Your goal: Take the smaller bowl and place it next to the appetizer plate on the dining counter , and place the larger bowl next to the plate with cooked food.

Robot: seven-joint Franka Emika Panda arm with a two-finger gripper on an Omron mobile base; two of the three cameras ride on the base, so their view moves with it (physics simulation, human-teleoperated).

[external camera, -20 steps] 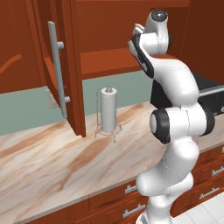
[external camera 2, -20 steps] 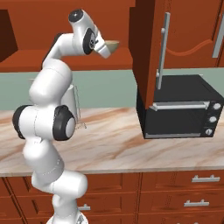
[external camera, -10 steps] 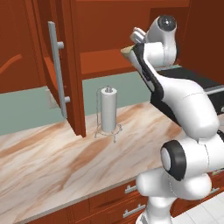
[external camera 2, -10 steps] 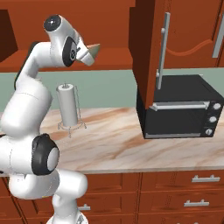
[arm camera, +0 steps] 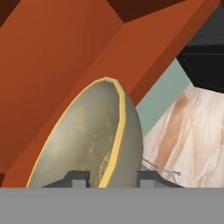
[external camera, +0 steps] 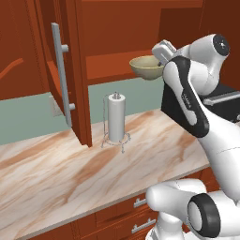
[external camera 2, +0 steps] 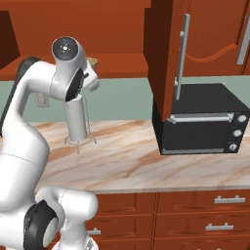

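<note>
Above the marble surface (external camera: 70,178), the pincer (arm camera: 108,178) grips the smaller bowl (external camera: 147,67) by its rim: plain olive-tan, paler inside, unlettered.

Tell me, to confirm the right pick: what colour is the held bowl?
Plain olive-tan smaller bowl, clearest in the left base view.

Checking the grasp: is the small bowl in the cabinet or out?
Out. The small bowl hangs in the air in front of the open cabinet, above the counter, its rim between the fingers.
</note>
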